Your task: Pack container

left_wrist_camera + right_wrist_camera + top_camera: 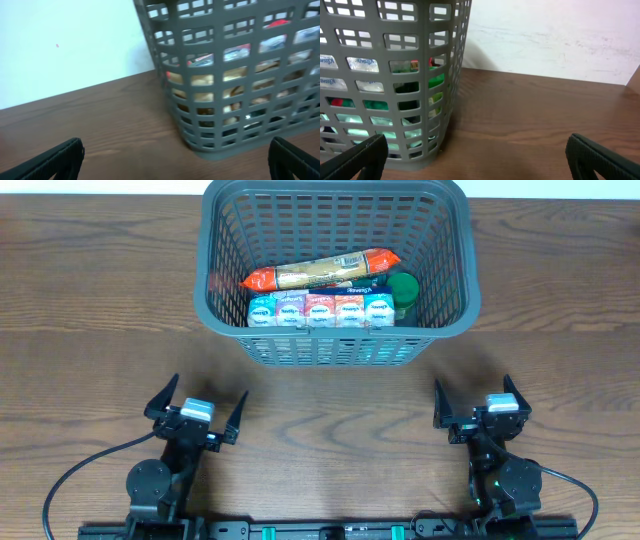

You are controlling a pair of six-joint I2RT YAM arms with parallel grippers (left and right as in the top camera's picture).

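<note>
- Overhead view: the container (330, 352) stands on the wooden table (330, 440) at the middle of its far edge, upright with its mouth facing up.
- Inside it, a long packet (322, 272) with orange-red ends lies across the bottom. A row of five small cartons (322, 310) sits along the near wall, and a green-lidded item (404, 288) is by the right wall.
- The left arm (155, 480) is folded low at the near left of the table. The left gripper (208, 392) points towards the far edge. Its two fingers are spread wide with only bare wood between them, and it grips nothing.
- The right arm (515, 480) is folded in the same way at the near right. The right gripper (472, 383) also faces the far edge, with its jaws fully apart and empty.
- Both grippers are well apart from the container, one at each side of its near wall.
- Left wrist view: the camera sits low over the table. The dark fingers (55, 160) show only in the two bottom corners, far apart. The container's near left corner fills the upper right, with blurred packets visible through the slots. A white wall (65, 50) rises behind the table's edge.
- Right wrist view: the two fingers (605, 157) again show only in the bottom corners, widely separated, with bare wood between them. The container's near right corner stands at the left, and green and pale items show through its lattice.
</note>
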